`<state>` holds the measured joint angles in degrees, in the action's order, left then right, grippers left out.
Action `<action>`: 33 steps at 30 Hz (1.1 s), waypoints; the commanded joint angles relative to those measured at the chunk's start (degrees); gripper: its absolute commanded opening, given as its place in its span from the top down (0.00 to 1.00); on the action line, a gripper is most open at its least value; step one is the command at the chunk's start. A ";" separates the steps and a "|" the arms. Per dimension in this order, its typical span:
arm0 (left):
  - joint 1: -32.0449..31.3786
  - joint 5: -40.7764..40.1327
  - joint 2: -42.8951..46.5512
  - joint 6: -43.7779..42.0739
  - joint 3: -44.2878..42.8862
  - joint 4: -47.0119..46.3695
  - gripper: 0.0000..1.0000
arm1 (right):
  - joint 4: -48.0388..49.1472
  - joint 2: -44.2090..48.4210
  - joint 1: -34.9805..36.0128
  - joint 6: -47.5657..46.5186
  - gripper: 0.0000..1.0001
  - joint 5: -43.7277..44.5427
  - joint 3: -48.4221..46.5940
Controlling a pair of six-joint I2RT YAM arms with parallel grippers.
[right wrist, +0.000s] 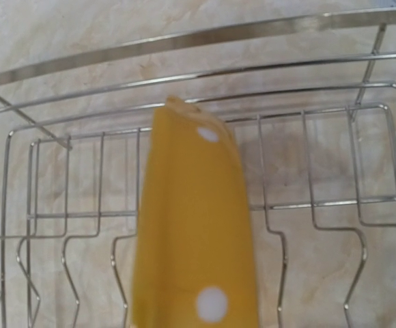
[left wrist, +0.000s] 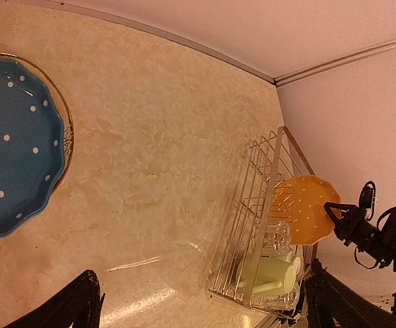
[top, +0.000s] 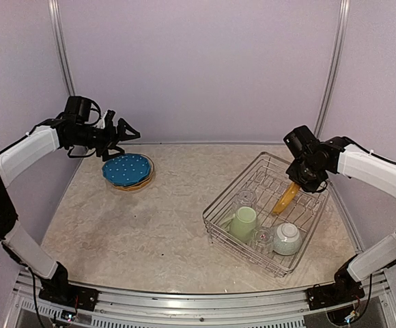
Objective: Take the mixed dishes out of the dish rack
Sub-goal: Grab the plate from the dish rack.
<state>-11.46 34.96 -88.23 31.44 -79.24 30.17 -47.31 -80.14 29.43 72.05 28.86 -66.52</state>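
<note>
1 yellow dotted plate (top: 285, 198) sits clamped in the right gripper (top: 298, 184); the left gripper (top: 131, 144) gapes wide

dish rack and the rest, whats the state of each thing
dish rack, partly loaded
yellow dotted plate, on edge in rack, gripped
right gripper, shut on that plate
left gripper, open, empty
blue plate, out, stacked on the table
pale green mug, in rack
clear glass, in rack
bowl, in rack

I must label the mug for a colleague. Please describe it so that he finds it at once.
Look at the wire dish rack on the right of the table. The mug sits near its left corner, close to a white bowl. It alone is pale green.
</note>
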 commanded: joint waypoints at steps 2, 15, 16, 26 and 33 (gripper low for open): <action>-0.31 0.88 -1.56 -0.26 -2.38 1.56 0.01 | -4.19 0.97 -0.62 0.03 1.00 3.48 -4.05; -0.49 0.74 -3.07 -0.28 -2.83 2.21 0.01 | -7.25 5.99 -0.35 -6.59 1.00 7.53 -9.06; -0.53 1.02 -3.16 -0.18 -2.72 1.99 0.01 | -6.82 6.75 -0.36 -7.17 1.00 7.68 -8.94; -0.82 2.34 -3.70 0.02 -2.47 1.44 0.01 | 14.19 22.47 -0.34 -20.21 1.00 -0.15 3.90; -1.25 5.22 -4.03 0.51 -2.11 0.09 0.01 | 33.88 30.17 -0.43 -23.79 1.00 -9.91 12.99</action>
<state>-11.84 37.65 -91.50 31.75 -80.25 31.38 -32.73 -52.25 29.43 51.57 25.10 -54.57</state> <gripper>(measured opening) 0.990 0.239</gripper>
